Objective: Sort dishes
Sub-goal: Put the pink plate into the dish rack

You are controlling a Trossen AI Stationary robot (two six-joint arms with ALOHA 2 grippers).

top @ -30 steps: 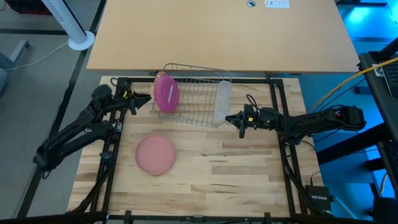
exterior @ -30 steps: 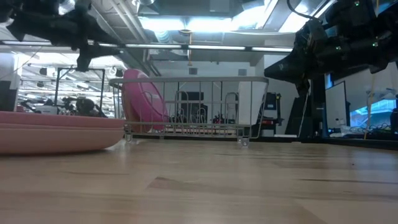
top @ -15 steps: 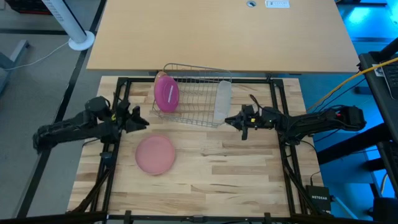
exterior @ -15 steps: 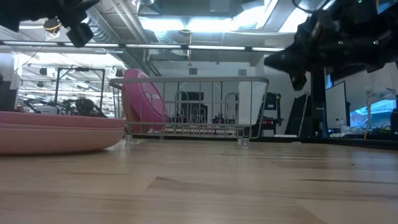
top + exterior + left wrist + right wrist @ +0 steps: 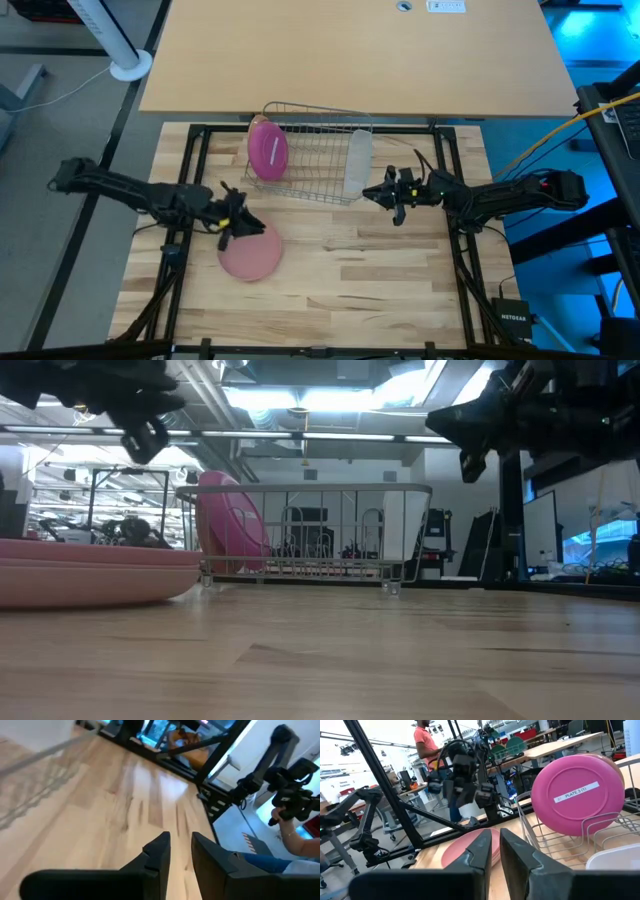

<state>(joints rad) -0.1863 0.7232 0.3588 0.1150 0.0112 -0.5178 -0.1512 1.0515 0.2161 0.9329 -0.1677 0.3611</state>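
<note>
The pale pink plate lies flat on the table's left half; it also shows in the low view and the right wrist view. The magenta plate stands on edge in the wire rack's left end, with a tan rim just behind it. My left gripper hovers above the pale pink plate's far-left rim, clear of it, its fingers a narrow gap apart. My right gripper hangs shut in the air by the rack's right end.
The wire rack stands at the table's far middle with a translucent cup at its right end. A black frame runs round the table. People show in the room beyond. Bare wood lies near and right.
My left arm has swung from the rack's left end toward the near edge and rightward, ending over the pale pink plate's far-left rim. My right gripper has risen a little beside the rack. The plates have stayed where they were.
</note>
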